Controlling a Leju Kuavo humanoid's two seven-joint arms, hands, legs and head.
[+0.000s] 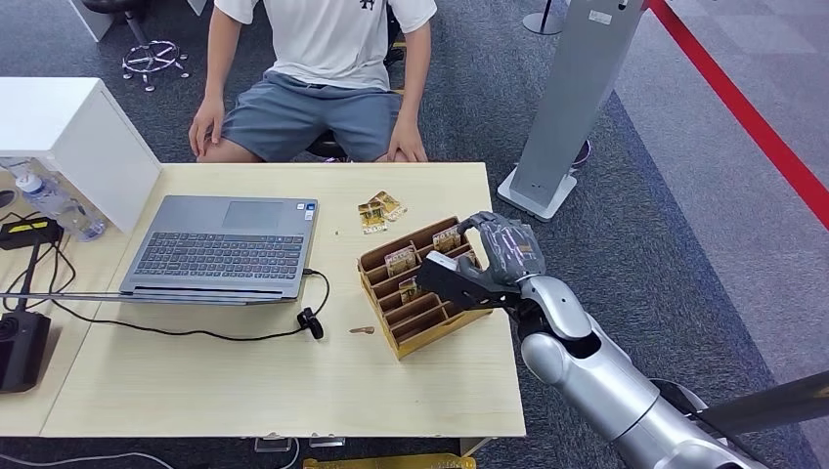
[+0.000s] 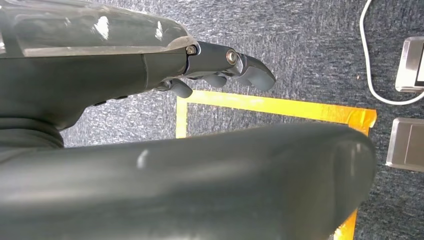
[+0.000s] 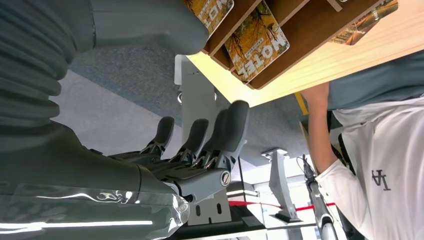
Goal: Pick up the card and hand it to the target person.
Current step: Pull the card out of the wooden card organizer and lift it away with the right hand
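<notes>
Inside the wooden rack (image 1: 422, 293) slots, cards (image 1: 399, 260) stand upright, ready for grabbing. Right hand (image 1: 484, 264) hovers over the rack's outer edge, fingers (image 3: 220, 135) apart, holding nothing. Loose cards (image 1: 379, 210) lie beyond the rack, toward the seated person (image 1: 323, 78). Left hand (image 2: 220, 67) hangs over carpet, fingers curled in, empty.

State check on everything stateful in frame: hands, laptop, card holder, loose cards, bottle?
right hand: over the card holder, fingers apart, holding nothing
left hand: hanging above the carpet, fingers curled, holding nothing
laptop: lid open, cable plugged in at its side
wooden card holder: upright on the table, cards standing in several slots
loose cards: lying flat on the table
water bottle: standing upright
</notes>
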